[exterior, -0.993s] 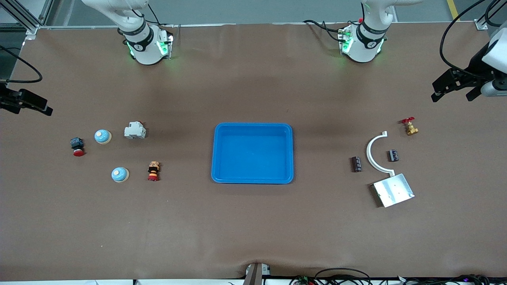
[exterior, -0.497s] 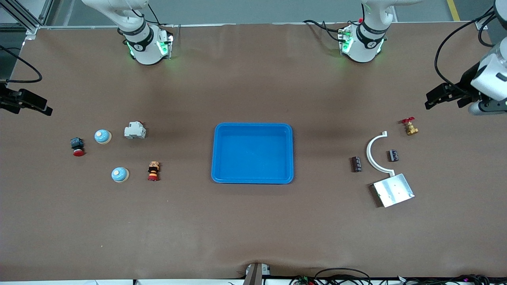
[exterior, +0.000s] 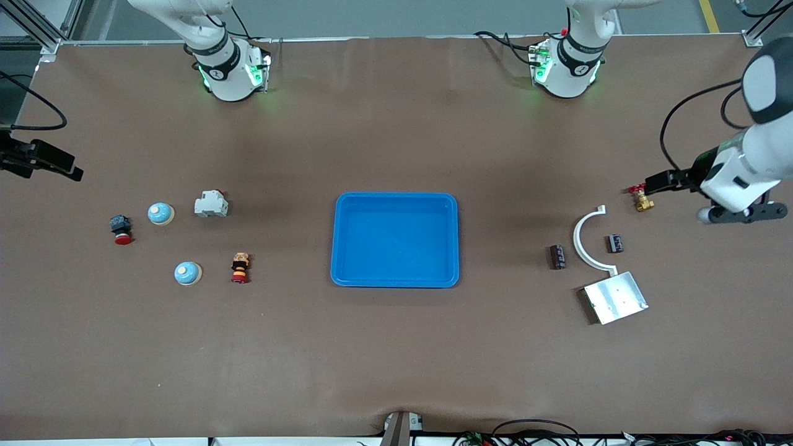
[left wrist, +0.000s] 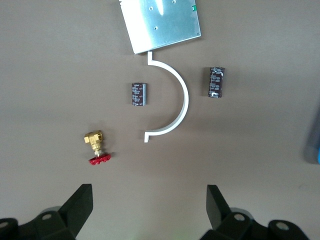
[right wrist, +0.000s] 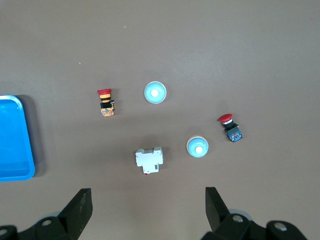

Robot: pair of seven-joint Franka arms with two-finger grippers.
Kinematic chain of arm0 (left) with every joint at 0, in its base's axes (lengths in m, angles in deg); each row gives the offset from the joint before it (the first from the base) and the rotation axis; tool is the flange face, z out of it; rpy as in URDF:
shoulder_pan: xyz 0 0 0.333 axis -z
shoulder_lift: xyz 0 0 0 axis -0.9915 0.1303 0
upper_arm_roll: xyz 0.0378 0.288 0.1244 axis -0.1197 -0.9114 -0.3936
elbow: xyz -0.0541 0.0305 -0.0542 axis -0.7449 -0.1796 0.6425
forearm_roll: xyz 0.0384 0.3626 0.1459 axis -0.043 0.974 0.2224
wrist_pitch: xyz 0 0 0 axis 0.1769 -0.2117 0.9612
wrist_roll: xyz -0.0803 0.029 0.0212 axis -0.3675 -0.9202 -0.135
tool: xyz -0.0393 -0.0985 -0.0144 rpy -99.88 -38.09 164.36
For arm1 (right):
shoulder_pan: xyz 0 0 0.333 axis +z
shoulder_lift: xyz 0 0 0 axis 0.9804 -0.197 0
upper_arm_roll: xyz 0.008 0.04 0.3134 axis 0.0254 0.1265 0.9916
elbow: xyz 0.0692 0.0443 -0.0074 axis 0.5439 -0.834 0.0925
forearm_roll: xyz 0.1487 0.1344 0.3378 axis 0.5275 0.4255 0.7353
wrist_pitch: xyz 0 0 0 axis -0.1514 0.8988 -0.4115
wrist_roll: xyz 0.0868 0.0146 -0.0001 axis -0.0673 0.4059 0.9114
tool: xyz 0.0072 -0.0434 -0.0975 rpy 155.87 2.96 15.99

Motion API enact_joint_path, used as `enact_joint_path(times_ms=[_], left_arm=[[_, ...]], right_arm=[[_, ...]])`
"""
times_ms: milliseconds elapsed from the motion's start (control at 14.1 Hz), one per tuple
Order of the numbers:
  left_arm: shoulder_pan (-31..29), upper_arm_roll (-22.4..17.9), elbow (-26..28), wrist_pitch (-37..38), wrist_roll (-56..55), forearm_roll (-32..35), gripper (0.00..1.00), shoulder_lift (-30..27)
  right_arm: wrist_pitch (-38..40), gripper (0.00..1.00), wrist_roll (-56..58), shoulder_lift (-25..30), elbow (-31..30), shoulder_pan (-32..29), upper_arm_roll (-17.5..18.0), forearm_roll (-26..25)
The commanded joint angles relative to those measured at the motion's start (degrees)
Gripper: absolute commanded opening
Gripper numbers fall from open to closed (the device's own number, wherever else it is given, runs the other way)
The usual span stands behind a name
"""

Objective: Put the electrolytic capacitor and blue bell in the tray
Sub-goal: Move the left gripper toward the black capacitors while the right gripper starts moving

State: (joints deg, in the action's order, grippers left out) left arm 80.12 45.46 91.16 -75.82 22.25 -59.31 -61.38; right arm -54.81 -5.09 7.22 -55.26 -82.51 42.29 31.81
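Centrally, the blue tray (exterior: 395, 240) is lying on the brown bench (exterior: 396, 347), holding nothing.

Toward the left arm's end, two electrolytic capacitors are lying flat: one capacitor (exterior: 558, 257) just outside a white curved bracket (exterior: 583, 238), the second capacitor (exterior: 614, 243) inside the bracket's arc. A silver metal plate (exterior: 615, 297) is sitting at the bracket's nearer end, nearer the front camera than both capacitors. A brass valve with a red handle (exterior: 640, 198) is lying farther from that camera than the bracket.

Toward the right arm's end, two blue bells are standing apart: one bell (exterior: 160, 214) between a red-capped black push button (exterior: 121, 228) and a white breaker block (exterior: 210, 204), the other bell (exterior: 187, 273) nearer the front camera, beside a red-and-orange stacked button (exterior: 240, 267).

Left gripper (exterior: 657, 181) is hovering over the valve, jaws standing wide open, holding nothing. Right gripper (exterior: 46, 159) is waiting over the bench's edge at its own end, jaws likewise wide apart and holding nothing.
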Motion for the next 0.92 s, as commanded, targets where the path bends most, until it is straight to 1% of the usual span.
enact_joint_path(times_ms=[0,213,426,638,851], left_arm=[[-1.03,0.2,-1.92,-2.04,-0.08,1.34,1.0,3.52],[-1.47,0.2,-1.75,-5.73,0.1,2.83,1.0,7.38],[-1.47,0.2,-1.66,-8.64,0.1,3.01,1.0,10.81],[-1.47,0.11,-1.4,-11.71,0.27,3.01,1.0,14.33],[-2.61,0.2,-1.57,-14.27,0.36,3.1,1.0,17.49]], right_arm=[[-1.06,1.0,0.04,1.69,-2.01,-0.53,0.49,0.89],[-1.41,1.0,0.04,1.6,-2.1,-0.52,0.5,0.89],[-2.46,1.0,0.04,1.6,-3.5,-0.61,0.5,0.89],[-6.4,1.0,1.6,1.78,-7.8,-0.96,0.41,0.89],[-12.56,1.0,6.96,3.09,-14.3,-3.59,0.41,0.89]])
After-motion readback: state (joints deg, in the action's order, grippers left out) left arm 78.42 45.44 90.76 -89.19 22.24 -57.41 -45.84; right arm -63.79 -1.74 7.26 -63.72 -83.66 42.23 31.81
